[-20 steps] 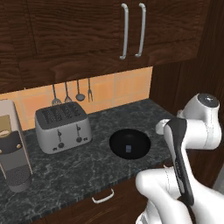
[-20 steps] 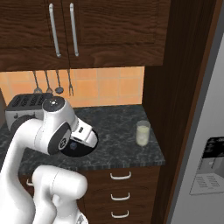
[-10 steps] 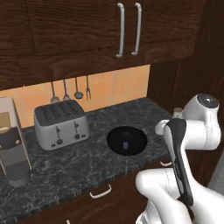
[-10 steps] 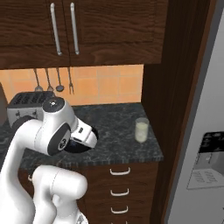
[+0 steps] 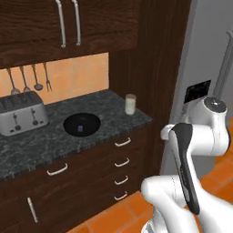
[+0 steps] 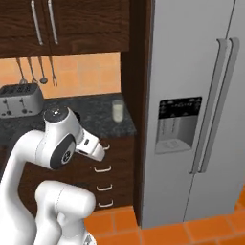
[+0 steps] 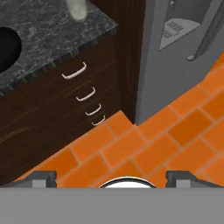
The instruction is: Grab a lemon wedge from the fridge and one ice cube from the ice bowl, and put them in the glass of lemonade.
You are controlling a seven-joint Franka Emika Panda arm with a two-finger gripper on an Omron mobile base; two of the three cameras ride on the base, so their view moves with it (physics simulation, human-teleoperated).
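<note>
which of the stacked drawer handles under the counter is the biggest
The top silver curved drawer handle, just below the dark speckled countertop; the three silver handles beneath it are shorter and sit in a tight column.

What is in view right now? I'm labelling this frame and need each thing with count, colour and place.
glass: one, clear with pale yellow drink, counter end by the fridge
bowl: one, black, mid counter
ice cube: one, pale, in the bowl
toaster: one, silver, counter left
utensils: four, grey, hanging on the orange backsplash
fridge: one, grey, doors shut, right of the cabinets
drawers: four, dark wood, under the counter
gripper: one, open, over the orange floor
</note>
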